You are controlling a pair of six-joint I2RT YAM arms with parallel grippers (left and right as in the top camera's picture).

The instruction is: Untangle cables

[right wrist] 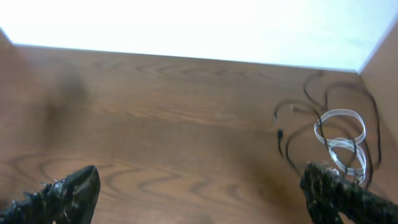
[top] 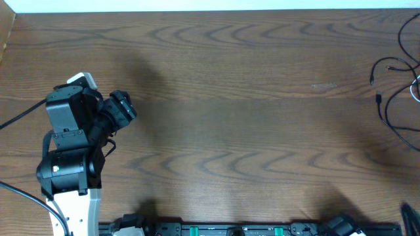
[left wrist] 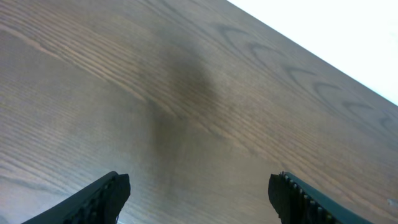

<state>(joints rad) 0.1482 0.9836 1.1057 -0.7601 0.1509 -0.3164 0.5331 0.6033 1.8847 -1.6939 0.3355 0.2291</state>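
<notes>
The cables (top: 397,92) lie at the far right edge of the table in the overhead view, thin black strands with small plug ends, partly cut off by the frame. In the right wrist view the black cables (right wrist: 298,118) tangle with a coiled white cable (right wrist: 341,134) at the right, ahead of my right gripper (right wrist: 199,193), which is open and empty above bare wood. My left gripper (left wrist: 198,196) is open and empty over bare table; its arm (top: 98,115) is at the left, far from the cables.
The wooden table (top: 230,98) has a white far edge. A wooden side wall (right wrist: 382,68) stands right of the cables. The arm bases (top: 216,229) run along the front edge. A thick black robot wire (top: 20,115) trails left.
</notes>
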